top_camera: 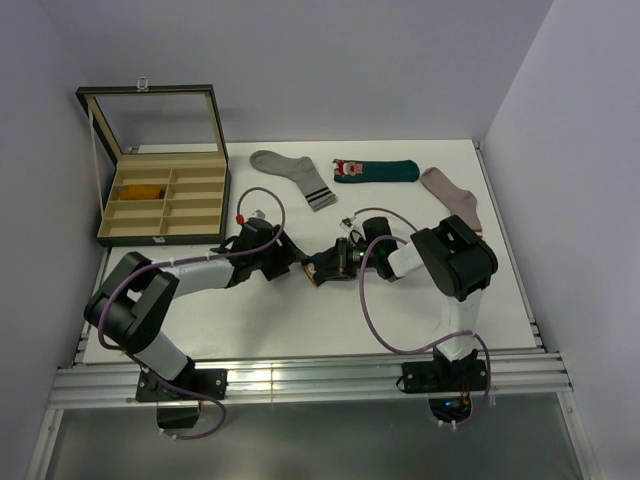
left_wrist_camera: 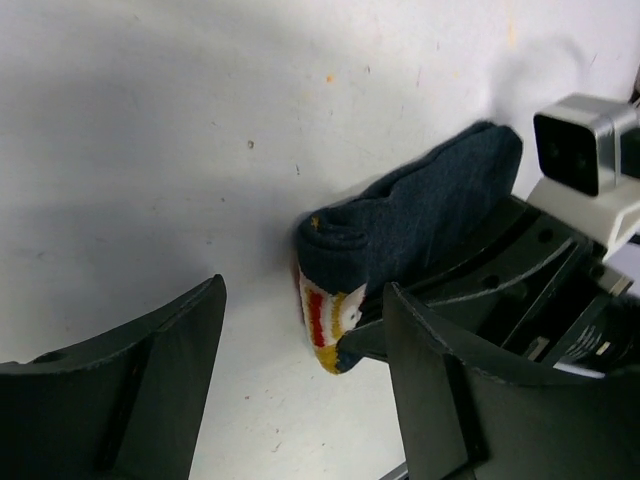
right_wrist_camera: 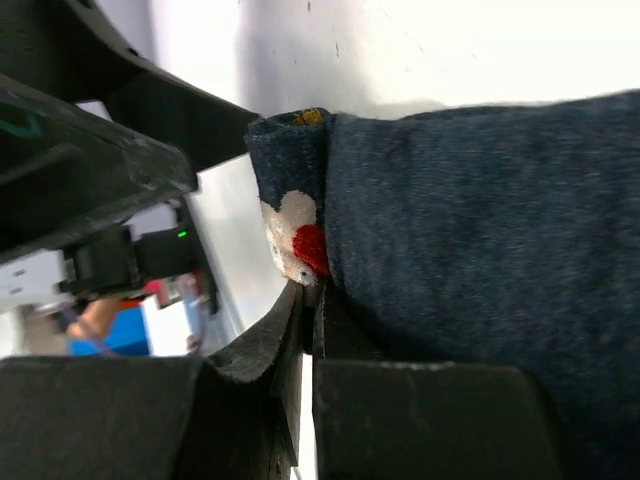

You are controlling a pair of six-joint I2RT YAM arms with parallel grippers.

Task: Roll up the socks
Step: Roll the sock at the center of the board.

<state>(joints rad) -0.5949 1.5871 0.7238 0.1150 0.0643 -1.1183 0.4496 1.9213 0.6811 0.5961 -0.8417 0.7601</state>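
Roughly at the middle of the table (top_camera: 300, 325), the partly rolled navy sock (left_wrist_camera: 430, 205) lay with the right gripper (right_wrist_camera: 310, 320) clenched on its fabric beside the rolled end. The left gripper (left_wrist_camera: 305, 300) stood released, the roll just ahead of its spread fingers. The dark teal sock (top_camera: 380, 171) lay flat near the far edge. The mustard sock (top_camera: 143, 189) sat in a compartment of the box (top_camera: 165, 236) at the far left corner.

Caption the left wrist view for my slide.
Open left gripper faces the folded navy sock, pinched by the right gripper.
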